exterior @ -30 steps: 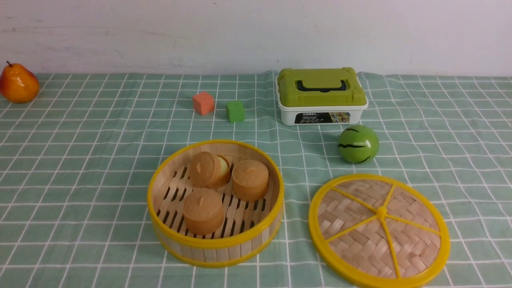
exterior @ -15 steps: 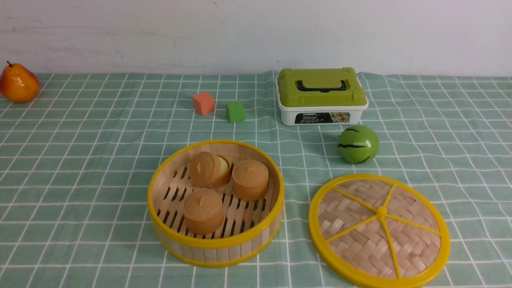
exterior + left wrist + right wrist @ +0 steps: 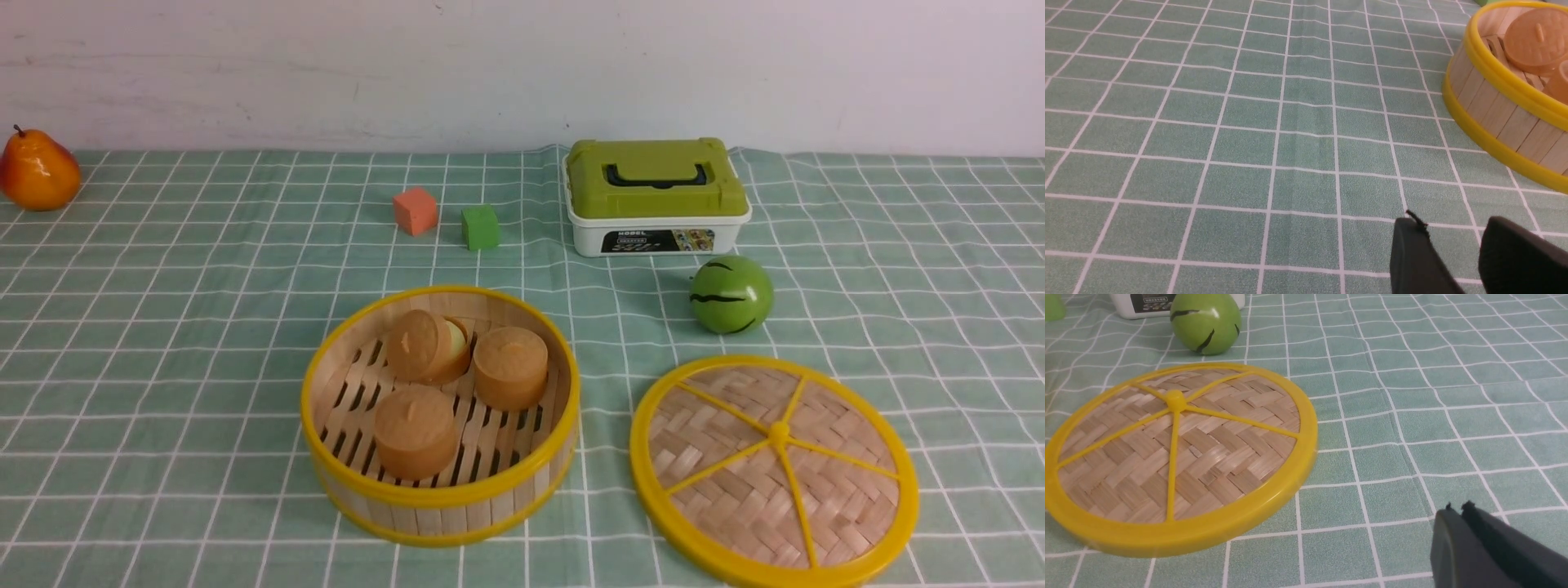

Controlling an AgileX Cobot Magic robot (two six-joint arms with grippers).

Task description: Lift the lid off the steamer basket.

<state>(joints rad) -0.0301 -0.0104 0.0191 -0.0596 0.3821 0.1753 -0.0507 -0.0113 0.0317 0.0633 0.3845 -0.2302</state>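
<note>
The lid (image 3: 774,471) lies flat on the desk (image 3: 163,327), off the steamer basket (image 3: 441,415) and just right of it, the two apart. The basket stands uncovered — three round brown buns (image 3: 415,430) sit on its slatted floor. A green striped ball (image 3: 731,293) lies just beyond the lid. The right gripper (image 3: 1455,509) hangs low over the cloth right of the lid, clenched, grasping nothing. The left gripper (image 3: 1453,228) is left of the basket — fingers parted, empty.

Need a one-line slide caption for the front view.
Lid lies flat on the tablecloth beside the open steamer basket holding three buns.
</note>
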